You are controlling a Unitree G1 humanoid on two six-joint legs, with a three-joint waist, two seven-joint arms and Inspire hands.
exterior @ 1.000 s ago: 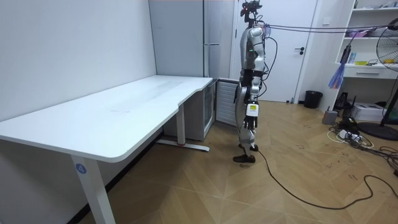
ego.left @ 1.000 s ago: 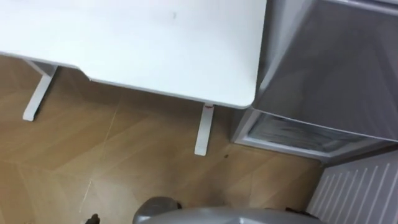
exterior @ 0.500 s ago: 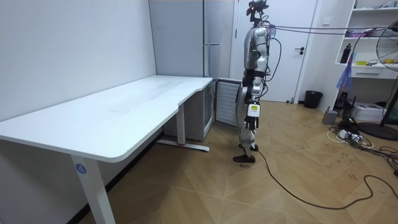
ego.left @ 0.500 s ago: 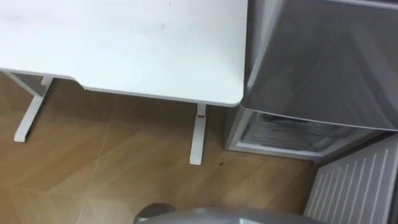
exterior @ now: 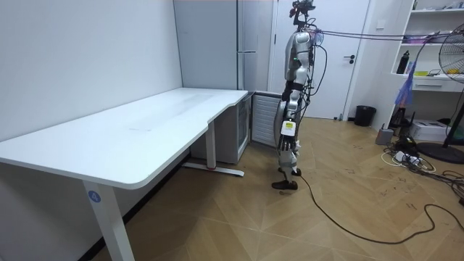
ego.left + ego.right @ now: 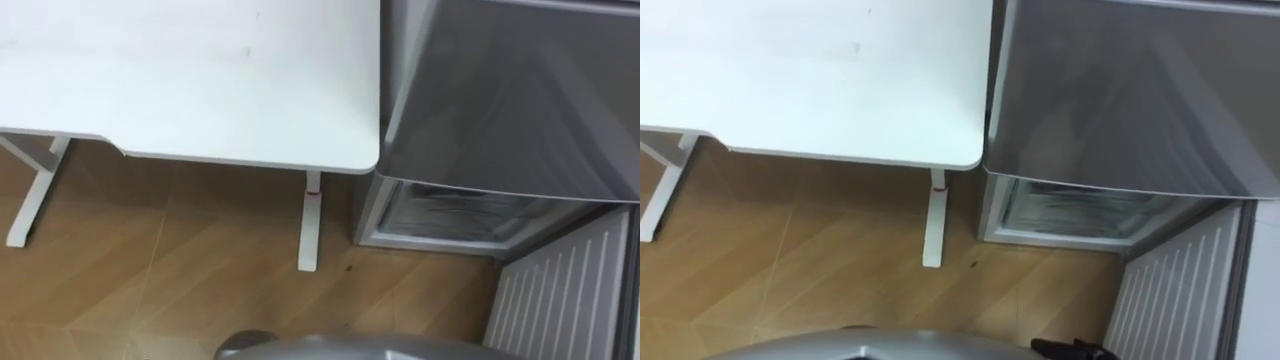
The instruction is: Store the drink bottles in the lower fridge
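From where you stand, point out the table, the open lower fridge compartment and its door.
table (image 6: pixel 200 70): left eye view, bare white top.
lower fridge compartment (image 6: pixel 450 212): left eye view, open inside.
door (image 6: pixel 555 300): left eye view, ribbed inner face.

A white desk (image 6: pixel 200 80) is seen from above across the upper left, its rounded corner lying just beside a grey fridge (image 6: pixel 510 100) at the right. Under the desk's edge a white leg (image 6: pixel 309 220) with a small red mark is set on the wooden floor (image 6: pixel 180 270). A second white foot (image 6: pixel 28 200) is seen at the far left. Beneath the fridge's upper part the lower compartment (image 6: pixel 440 212) is open, and its door (image 6: pixel 560 300), ribbed on the inside, is swung out at the lower right.
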